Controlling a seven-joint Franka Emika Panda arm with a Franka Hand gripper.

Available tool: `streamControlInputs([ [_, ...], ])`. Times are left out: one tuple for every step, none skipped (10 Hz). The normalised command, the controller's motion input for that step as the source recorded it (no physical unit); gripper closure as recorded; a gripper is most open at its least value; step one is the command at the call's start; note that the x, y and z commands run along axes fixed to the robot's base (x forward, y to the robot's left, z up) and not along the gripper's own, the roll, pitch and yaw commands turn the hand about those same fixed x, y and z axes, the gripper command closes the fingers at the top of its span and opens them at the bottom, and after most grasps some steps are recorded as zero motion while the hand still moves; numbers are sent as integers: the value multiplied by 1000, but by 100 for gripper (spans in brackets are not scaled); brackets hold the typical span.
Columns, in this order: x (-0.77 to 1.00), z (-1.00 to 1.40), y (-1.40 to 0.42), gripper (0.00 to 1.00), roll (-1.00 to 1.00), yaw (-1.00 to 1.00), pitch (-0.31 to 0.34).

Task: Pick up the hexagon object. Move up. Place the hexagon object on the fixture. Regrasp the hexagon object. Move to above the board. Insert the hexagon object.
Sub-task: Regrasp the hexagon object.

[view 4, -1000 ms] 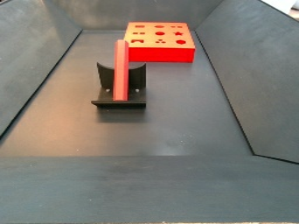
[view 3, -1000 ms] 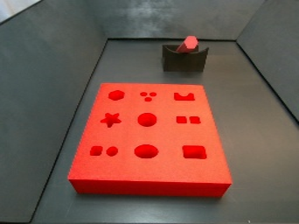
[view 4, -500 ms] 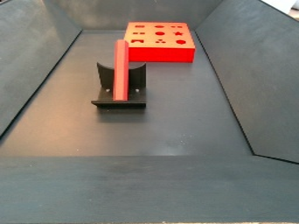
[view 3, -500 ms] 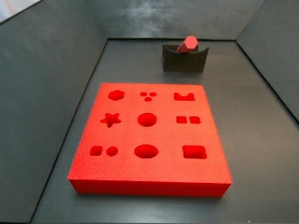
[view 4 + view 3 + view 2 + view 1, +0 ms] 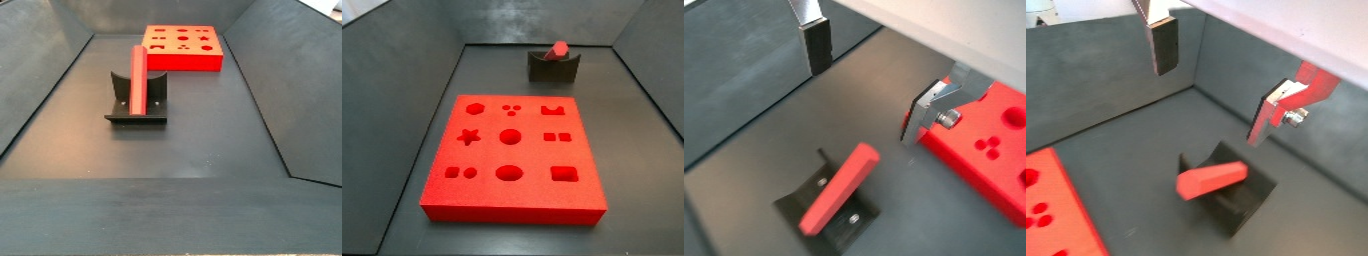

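Note:
The hexagon object (image 5: 138,75), a slim red-pink bar, lies tilted in the notch of the dark fixture (image 5: 136,112); both side views show it, its end (image 5: 559,48) poking above the fixture (image 5: 553,68). The board (image 5: 513,155) lies flat on the floor, apart from the fixture. My gripper (image 5: 1215,82) hangs open above the hexagon object (image 5: 1213,180) with nothing between its fingers (image 5: 1164,45). In a wrist view the gripper (image 5: 869,80) is well above the bar (image 5: 838,188) and fixture (image 5: 854,225). The gripper does not show in either side view.
Dark grey walls close in the bin floor on all sides. The board (image 5: 183,48) sits toward one end and the fixture toward the other. The board's edge (image 5: 985,150) shows beside one finger, and a corner (image 5: 1053,210) shows in a wrist view.

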Motion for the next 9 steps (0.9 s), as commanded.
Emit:
streamControlInputs([
  [22,1,-21,0,1000,30,41],
  [35,1,-24,0,1000,33,49],
  [51,-1,-28,0,1000,38,65],
  [63,1,-31,0,1000,43,80],
  [77,-4,-34,0,1000,51,99],
  [94,-4,-38,0,1000,65,128],
  [97,-2,-44,0,1000,81,153],
  [100,-4,-45,0,1000,104,178],
  [102,-8,-46,0,1000,151,210],
])
